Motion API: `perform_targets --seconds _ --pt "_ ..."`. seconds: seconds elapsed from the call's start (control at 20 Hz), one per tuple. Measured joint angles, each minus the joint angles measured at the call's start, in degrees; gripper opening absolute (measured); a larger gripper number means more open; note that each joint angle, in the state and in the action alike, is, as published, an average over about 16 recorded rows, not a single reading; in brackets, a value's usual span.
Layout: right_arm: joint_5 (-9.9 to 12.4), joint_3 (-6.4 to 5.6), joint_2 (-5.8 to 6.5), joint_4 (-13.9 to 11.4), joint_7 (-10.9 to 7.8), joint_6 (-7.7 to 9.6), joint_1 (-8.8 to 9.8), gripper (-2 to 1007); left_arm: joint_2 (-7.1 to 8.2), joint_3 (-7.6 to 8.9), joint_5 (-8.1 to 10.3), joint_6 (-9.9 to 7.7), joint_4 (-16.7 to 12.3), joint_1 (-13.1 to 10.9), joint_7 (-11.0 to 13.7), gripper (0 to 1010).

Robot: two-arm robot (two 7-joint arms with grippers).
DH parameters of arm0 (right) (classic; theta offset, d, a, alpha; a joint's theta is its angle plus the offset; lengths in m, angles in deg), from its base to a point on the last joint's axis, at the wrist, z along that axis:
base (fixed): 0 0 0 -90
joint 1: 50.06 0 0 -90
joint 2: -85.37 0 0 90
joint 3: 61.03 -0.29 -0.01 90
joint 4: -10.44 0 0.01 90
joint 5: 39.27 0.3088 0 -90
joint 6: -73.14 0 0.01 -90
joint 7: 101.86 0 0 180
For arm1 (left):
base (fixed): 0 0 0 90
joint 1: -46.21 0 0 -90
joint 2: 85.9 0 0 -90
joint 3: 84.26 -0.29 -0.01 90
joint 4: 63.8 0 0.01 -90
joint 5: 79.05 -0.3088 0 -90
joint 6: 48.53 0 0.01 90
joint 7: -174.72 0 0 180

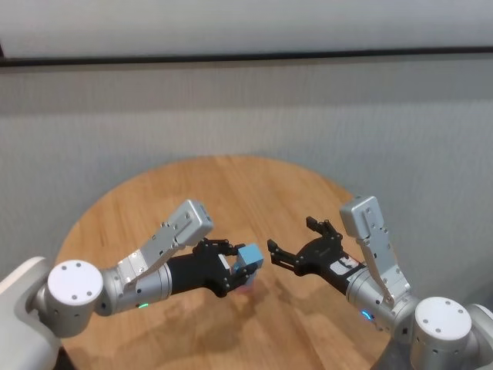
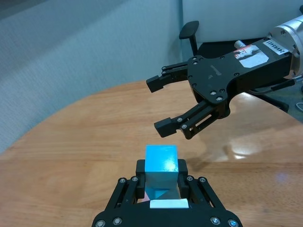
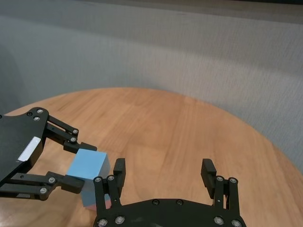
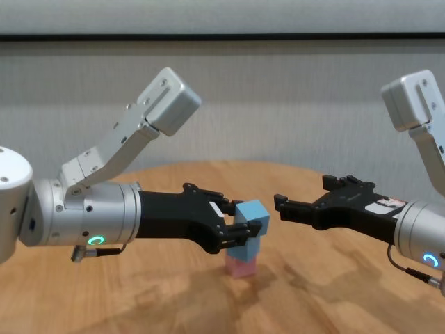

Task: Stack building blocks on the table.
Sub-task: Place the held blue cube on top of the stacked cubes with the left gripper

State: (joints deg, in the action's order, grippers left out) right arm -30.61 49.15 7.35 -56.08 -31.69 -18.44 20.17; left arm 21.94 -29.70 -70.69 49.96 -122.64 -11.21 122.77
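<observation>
My left claw (image 4: 240, 229) clenches a blue block (image 4: 250, 212), carrying it above the pink block (image 4: 242, 266) on the table (image 4: 313, 292) for stacking; my right claw (image 4: 280, 206) waits beside it, released.

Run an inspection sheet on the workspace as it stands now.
Surface: round wooden table, bare wood around the stack.
Job's things: light blue block sits in the left grip, directly above a pink block on the table; a second blue block appears to sit between them; whether the held block touches it cannot be told.
Clutter: nothing seen.
Grippers: left end effector shut on the light blue block; right end effector open, empty, facing the stack from the other side.
Cables: thin cable under the right forearm.
Surroundings: grey wall behind the table.
</observation>
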Motion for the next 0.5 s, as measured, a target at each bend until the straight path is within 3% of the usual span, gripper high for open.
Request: perform_targets --seconds 0.5 --pt "0.0 0.00 0.00 0.0 0.00 0.00 0.00 1005 -0.14 0.33 -0.05 0.44 0.6 0.2 -0.3 548"
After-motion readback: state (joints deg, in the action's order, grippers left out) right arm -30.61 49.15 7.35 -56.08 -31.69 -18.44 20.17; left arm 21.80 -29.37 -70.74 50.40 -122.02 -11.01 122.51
